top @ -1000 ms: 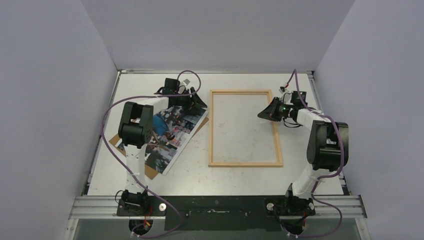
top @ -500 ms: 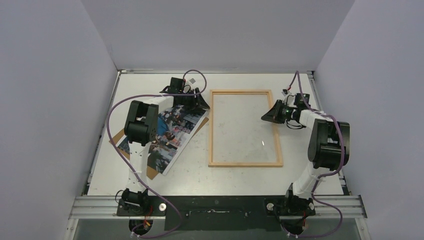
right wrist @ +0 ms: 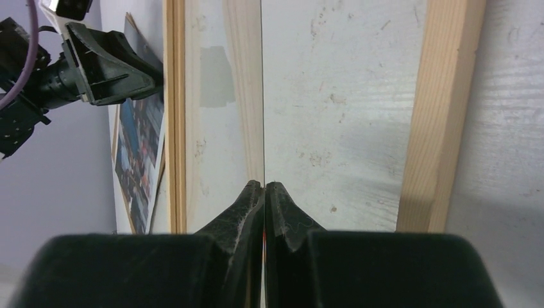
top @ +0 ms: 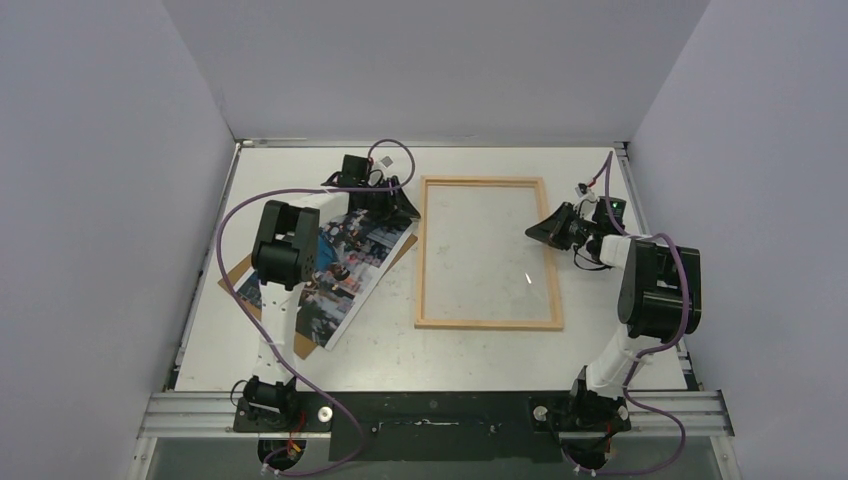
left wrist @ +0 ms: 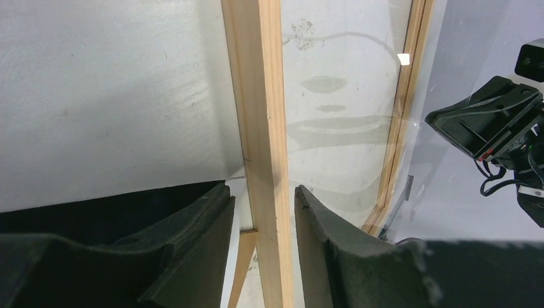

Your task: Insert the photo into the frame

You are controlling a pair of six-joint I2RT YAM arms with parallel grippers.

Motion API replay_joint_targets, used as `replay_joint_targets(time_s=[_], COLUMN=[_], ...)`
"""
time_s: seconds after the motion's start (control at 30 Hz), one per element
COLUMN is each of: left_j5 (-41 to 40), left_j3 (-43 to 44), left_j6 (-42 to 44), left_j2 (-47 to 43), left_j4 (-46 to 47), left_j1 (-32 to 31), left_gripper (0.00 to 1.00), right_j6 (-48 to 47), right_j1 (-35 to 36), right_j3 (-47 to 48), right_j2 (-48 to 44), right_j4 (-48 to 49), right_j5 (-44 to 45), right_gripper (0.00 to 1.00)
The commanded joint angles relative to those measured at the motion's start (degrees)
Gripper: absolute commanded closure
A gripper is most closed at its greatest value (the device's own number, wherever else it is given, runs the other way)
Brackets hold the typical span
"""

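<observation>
Far L, the brown backing board (top: 232,282) lies flat on the table (top: 400,345) w/ the photo (top: 345,265) face up on top of it, skewed, its near corner just beside the frame's L bar but fully outside the opening.

L gripper (left wrist: 262,192) sits at the frame's far L end. Its fingers (left wrist: 192,224) are apart, straddling the L bar w/ a sliver of gap each side, so nothing's gripped yet.

The frame (top: 420,255) lies flat mid-table. A clear pane (top: 490,250) glints in the opening.

R gripper (right wrist: 263,186) is over the R bar, tips pinched tight on what looks like the pane's thin edge, prob. tilting it up.

Progress: early. Frame prep only. Photo not picked up, not inserted, and the backing goes on after.
</observation>
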Motion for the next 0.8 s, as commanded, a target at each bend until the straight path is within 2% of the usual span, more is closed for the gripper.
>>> replay_joint_targets(time_s=[0.0,0.23,0.43,0.63,0.77], left_j5=[-1.4,-2.5,-5.7,-10.6,-11.6], left_j3=[2.6,5.7,10.5,13.5,15.0], left_j6=[1.3,1.6,5.3,11.5,12.7], left_j2=[2.7,4.2,6.6,8.2,9.4], left_j4=[0.0,-0.8,-5.8,-11.0,-12.7], left_j1=[-0.4,-0.5,-0.6,-1.6,-1.9], left_gripper=[0.61,0.61,0.62,0.68,0.71], right_j6=[2.7,4.5,7.8,18.0,25.8], right_j1=[-0.1,-0.1,-0.2,0.4,0.9], right_j3=[-1.2,-4.7,-5.8,-6.1,-6.8], right_j2=[-2.6,-7.5,-12.3,-9.9,-7.5], right_j4=[11.4,14.7,15.5,25.8,34.0], right_j5=[-3.1,-4.7,-4.3,-6.9,-7.8], right_gripper=[1.0,1.0,1.0,1.0,1.0])
